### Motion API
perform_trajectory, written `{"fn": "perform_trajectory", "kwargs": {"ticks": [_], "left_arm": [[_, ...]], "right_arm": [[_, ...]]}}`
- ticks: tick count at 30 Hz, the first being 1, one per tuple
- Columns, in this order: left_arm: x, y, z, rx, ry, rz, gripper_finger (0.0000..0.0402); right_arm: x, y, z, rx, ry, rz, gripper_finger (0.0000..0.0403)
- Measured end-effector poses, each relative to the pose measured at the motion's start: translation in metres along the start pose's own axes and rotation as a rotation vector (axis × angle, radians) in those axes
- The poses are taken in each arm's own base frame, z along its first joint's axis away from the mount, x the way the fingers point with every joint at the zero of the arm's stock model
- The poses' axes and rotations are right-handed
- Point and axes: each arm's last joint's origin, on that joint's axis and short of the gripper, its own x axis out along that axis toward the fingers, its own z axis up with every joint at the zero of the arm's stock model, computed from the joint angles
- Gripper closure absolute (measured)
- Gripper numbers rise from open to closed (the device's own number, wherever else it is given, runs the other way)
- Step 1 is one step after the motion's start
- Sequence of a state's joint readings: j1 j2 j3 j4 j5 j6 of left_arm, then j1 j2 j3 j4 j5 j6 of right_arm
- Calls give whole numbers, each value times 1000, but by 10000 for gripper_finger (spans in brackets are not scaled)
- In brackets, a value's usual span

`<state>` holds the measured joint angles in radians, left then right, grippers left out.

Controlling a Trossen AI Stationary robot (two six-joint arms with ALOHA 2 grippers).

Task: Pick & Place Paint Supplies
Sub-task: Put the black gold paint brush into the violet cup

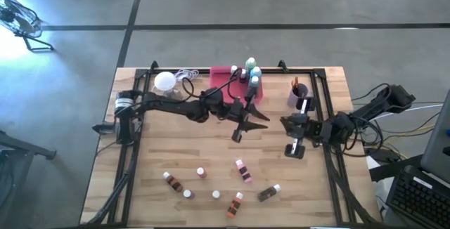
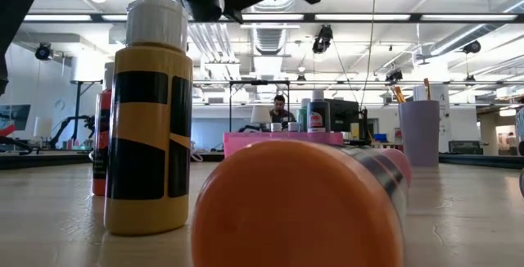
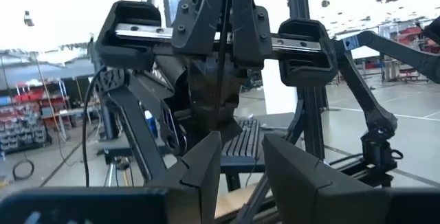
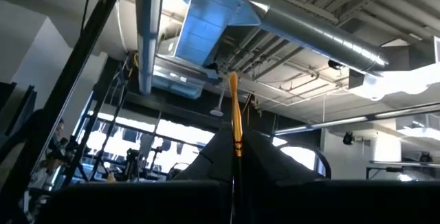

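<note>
My right gripper (image 1: 294, 145) hangs over the table's right part, shut on a thin paintbrush (image 4: 236, 114) with a gold ferrule. My left gripper (image 1: 247, 127) reaches to the table's middle, just in front of the pink tray (image 1: 223, 74). It is open, with nothing between its fingers (image 3: 206, 165). Several small white-capped bottles (image 1: 242, 169) stand or lie on the near part of the table. A yellow-and-black one (image 2: 149, 119) and an orange one (image 2: 299, 205) on its side fill the low view. Larger bottles (image 1: 251, 67) stand at the tray. My right gripper pinches the paintbrush's dark handle (image 4: 234, 172) between its two shut fingers, just below the gold ferrule. The brush lies along the fingers. Its ferrule end sticks out past the fingertips, slanting up toward the ceiling, clear of the table.
A purple cup (image 1: 299, 92) holding brushes stands at the back right, also in the low view (image 2: 419, 132). A white globe lamp (image 1: 165, 81) with a cord sits at the back left. Black frame rails (image 1: 133, 152) run along the table's edges.
</note>
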<state>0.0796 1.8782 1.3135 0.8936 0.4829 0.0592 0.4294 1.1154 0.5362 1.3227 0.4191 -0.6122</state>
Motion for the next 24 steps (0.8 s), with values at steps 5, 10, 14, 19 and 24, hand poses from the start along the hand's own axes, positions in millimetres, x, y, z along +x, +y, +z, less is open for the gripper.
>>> {"fn": "perform_trajectory", "kwargs": {"ticks": [5,10,14,19,24], "left_arm": [[7,-7,5,45,-18,-24,284],[21,-9,8,68,-48,-40,284],[32,-8,-4,42,-27,-93,284],[39,-6,-3,43,-50,-134,284],[39,-6,-3,80,-47,-132,284]], "right_arm": [[14,7,0,-16,-1,1,393],[25,12,1,3,-9,-3,393],[33,16,0,22,4,8,392],[36,17,1,49,27,23,393],[35,17,2,95,29,30,392]]}}
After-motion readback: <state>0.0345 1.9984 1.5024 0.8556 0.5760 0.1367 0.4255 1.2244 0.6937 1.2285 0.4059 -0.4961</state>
